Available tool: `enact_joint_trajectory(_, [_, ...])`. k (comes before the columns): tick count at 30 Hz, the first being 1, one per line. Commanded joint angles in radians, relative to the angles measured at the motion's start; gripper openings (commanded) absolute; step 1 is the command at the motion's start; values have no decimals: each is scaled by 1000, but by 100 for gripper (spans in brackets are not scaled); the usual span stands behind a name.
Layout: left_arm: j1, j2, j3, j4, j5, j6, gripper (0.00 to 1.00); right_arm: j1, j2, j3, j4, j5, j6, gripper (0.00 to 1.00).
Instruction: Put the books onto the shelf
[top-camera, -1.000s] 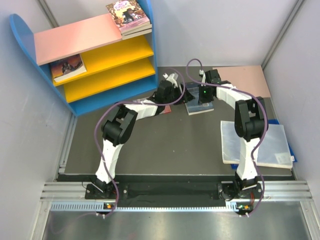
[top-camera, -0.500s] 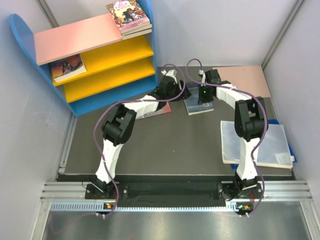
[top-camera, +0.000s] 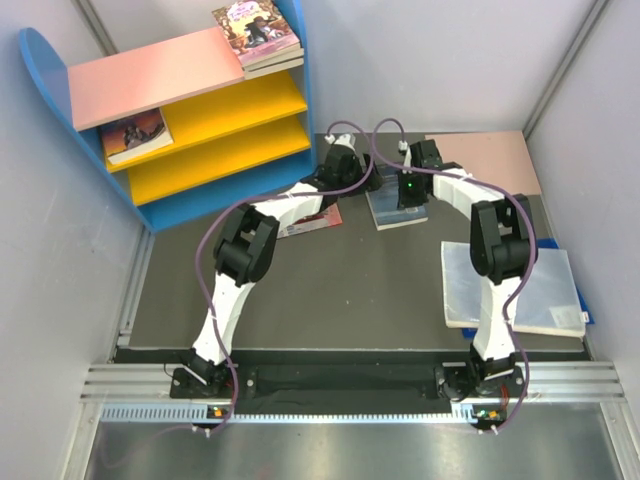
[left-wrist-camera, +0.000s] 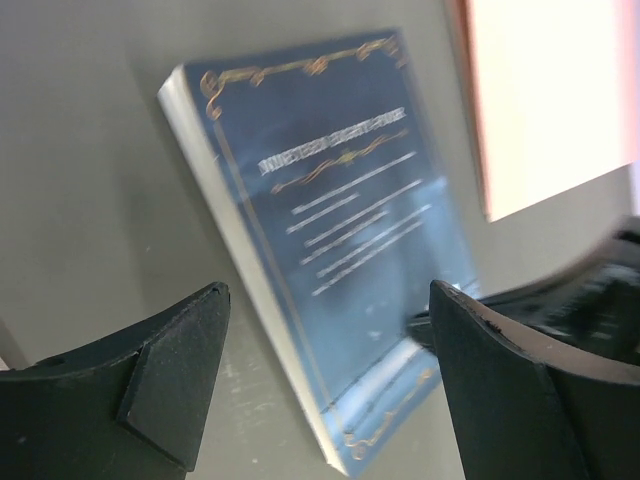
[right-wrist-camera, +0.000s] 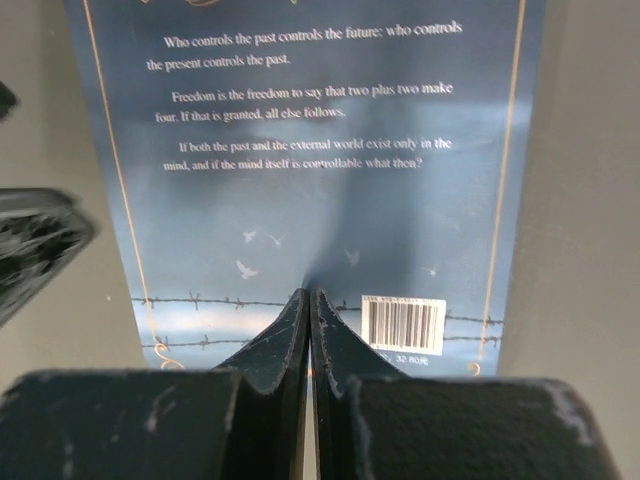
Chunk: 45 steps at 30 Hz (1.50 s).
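Note:
A navy blue book (top-camera: 388, 213) (left-wrist-camera: 330, 230) (right-wrist-camera: 300, 140) lies flat on the dark table, back cover up. My right gripper (top-camera: 407, 200) (right-wrist-camera: 308, 293) is shut, its tips resting on that cover beside the barcode. My left gripper (top-camera: 372, 185) (left-wrist-camera: 330, 290) hovers open over the book's left edge, holding nothing. A red-white book (top-camera: 308, 220) lies under the left arm. The shelf (top-camera: 180, 110) stands at the far left, with a pink-purple book (top-camera: 256, 30) stacked on its pink top and a dark orange-brown one (top-camera: 135, 135) on the upper yellow board.
A flat pink board (top-camera: 495, 160) (left-wrist-camera: 545, 100) lies just right of the navy book. A large pale pad (top-camera: 515, 290) lies at the right by the right arm. Grey walls close in on the table's sides and back.
My left arm has shifted slightly, staying by the navy book, and its jaws have widened. The right gripper has stayed put on the cover.

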Motion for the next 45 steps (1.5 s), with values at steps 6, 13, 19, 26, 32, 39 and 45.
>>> enact_joint_trajectory(6, [3, 32, 29, -1, 11, -19, 86, -73, -54, 38, -41, 103, -11, 0])
enact_joint_trajectory(13, [1, 44, 23, 25, 43, -36, 86, -105, 6, 82, -32, 185, 0, 0])
enact_joint_trajectory(19, [1, 43, 21, 34, 48, -33, 87, -110, 83, 150, -26, 163, 2, 0])
enact_joint_trajectory(26, [3, 49, 29, 65, 65, -51, 89, -109, 182, 277, -49, 138, 9, 0])
enact_joint_trajectory(32, [1, 37, -19, 214, 110, -88, 87, -95, 192, 276, -33, 40, 11, 0])
enact_joint_trajectory(39, [-9, 57, 6, 257, 169, -100, 89, -82, 175, 230, -10, -8, 6, 0])
enact_joint_trajectory(45, [-16, 60, -11, 347, 239, -113, 86, -82, 172, 224, -10, -17, 8, 0])
